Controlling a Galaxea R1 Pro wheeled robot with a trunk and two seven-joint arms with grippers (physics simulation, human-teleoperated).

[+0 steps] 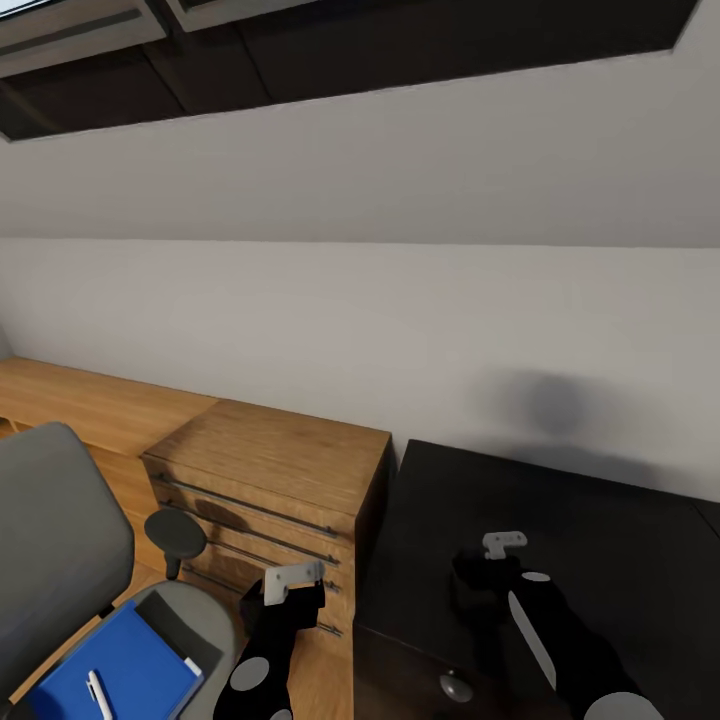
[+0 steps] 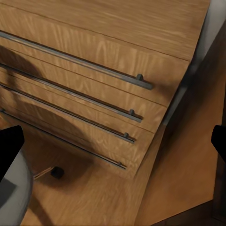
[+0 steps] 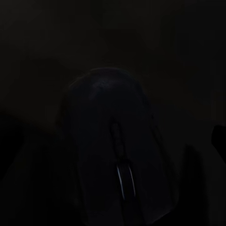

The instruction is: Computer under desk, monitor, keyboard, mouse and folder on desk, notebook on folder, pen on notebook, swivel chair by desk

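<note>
The grey swivel chair (image 1: 50,540) stands at the lower left. On its seat lies the blue folder (image 1: 110,670), with the white pen (image 1: 97,693) on it and the grey notebook (image 1: 165,622) at its far end. My left gripper (image 1: 285,600) (image 2: 113,141) hangs open and empty between the chair and a wooden chest. The black desk (image 1: 580,510) fills the lower right. My right gripper (image 1: 485,585) (image 3: 113,141) hovers low over the desk top. The dark mouse (image 3: 115,146) lies on the desk right below it, between its spread fingers.
A light wood drawer chest (image 1: 270,480) (image 2: 94,61) with bar handles stands between chair and desk, against the white wall. A low wooden bench (image 1: 80,400) runs along the wall at left. A silver knob (image 1: 455,686) marks the desk's drawer unit. The chair's dark armrest (image 1: 175,535) is near my left arm.
</note>
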